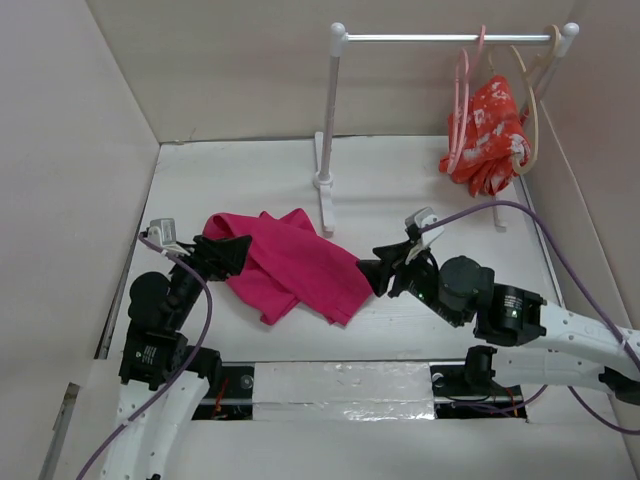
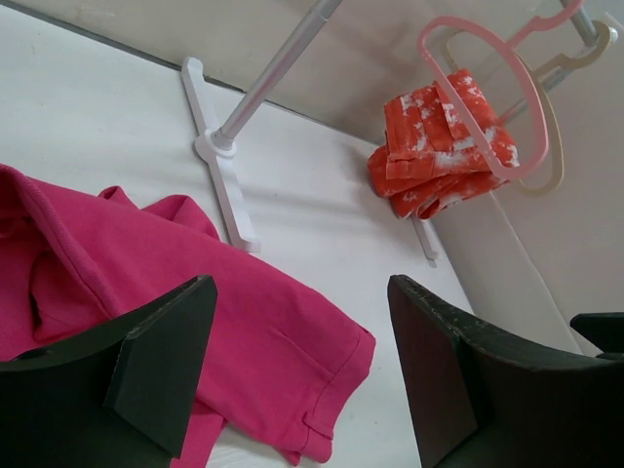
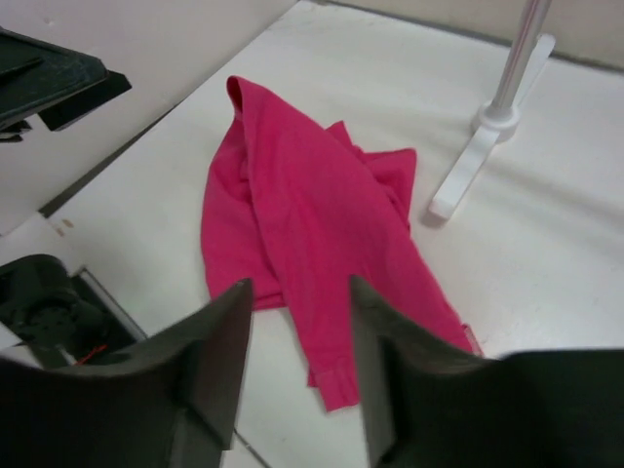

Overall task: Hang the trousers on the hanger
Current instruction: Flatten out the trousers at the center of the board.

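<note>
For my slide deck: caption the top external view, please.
Crumpled trousers lie between the left tool and right tool; pink hanger hangs on the rail.

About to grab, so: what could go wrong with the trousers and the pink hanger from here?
The trousers lie crumpled in overlapping folds between the open left hand and right hand; a pinch may catch several layers and lift a bundle. The hanger hangs beside the patterned garment on the rail; reaching for it may snag that.
</note>
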`<action>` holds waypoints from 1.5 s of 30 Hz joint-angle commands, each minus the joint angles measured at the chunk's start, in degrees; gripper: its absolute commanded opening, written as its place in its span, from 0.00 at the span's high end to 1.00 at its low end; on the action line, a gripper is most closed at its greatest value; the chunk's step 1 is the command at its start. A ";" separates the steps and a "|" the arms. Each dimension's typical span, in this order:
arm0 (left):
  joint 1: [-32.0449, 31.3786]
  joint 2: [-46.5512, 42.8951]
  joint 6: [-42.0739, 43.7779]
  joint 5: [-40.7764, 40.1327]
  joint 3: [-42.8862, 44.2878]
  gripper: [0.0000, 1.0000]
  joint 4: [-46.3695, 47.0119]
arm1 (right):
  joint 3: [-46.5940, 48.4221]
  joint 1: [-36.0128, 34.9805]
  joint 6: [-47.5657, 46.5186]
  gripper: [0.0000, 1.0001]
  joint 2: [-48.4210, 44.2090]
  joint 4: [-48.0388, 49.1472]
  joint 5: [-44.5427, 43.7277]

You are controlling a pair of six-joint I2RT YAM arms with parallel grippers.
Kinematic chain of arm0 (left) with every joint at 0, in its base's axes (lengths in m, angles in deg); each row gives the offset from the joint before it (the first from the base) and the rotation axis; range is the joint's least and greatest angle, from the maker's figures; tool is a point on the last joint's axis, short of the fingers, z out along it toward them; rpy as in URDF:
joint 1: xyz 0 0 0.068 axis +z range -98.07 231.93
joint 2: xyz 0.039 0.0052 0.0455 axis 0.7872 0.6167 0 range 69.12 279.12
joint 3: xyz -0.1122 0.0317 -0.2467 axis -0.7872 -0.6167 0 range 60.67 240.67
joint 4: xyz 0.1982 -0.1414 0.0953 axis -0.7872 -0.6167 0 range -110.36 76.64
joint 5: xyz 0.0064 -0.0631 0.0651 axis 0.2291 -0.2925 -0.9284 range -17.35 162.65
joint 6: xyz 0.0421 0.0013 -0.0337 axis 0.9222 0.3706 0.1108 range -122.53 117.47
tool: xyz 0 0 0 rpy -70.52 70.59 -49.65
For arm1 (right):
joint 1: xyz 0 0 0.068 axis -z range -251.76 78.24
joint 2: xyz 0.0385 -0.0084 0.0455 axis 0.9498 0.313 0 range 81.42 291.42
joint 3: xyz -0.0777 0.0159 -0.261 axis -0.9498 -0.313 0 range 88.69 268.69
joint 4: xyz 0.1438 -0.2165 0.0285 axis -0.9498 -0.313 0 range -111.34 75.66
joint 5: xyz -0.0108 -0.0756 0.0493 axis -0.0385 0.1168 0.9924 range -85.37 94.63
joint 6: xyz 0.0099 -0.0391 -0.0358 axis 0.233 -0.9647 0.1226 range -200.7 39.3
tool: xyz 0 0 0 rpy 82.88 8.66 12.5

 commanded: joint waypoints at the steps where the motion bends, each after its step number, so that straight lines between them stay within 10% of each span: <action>1: -0.25 2.23 0.21 0.19 1.34 0.31 3.08 | -1.40 -0.35 1.31 0.45 -1.69 -1.90 1.20; 4: -0.25 3.46 -1.20 0.45 0.82 0.31 5.36 | -2.81 -0.35 2.89 0.46 -0.73 -3.83 2.70; 7: -0.25 5.39 -2.52 2.02 0.29 0.47 9.91 | -6.06 -0.35 5.96 1.00 0.50 -4.19 1.91; 16: -0.25 22.17 -7.53 5.74 -4.44 1.00 28.28 | -13.97 -0.35 11.68 1.00 3.93 -0.08 3.30; 20: -4.00 30.69 -4.29 -5.39 -7.96 1.00 27.51 | -16.17 0.17 12.74 0.98 9.45 3.45 4.80; 26: -24.22 28.97 -4.54 -33.36 -7.09 1.00 15.69 | -15.74 0.17 10.73 0.51 17.90 7.58 9.11; 30: -33.64 19.83 -10.24 -43.93 -9.90 0.68 5.29 | -14.94 0.17 10.55 0.39 24.67 8.72 9.82; 41: -45.50 25.70 -34.48 -55.44 -10.17 0.36 -13.95 | -13.19 2.81 11.95 0.45 36.98 11.36 9.38; 45: -51.30 29.99 -44.06 -59.49 -9.12 0.36 -19.94 | -14.15 3.34 13.09 0.65 36.90 11.97 7.54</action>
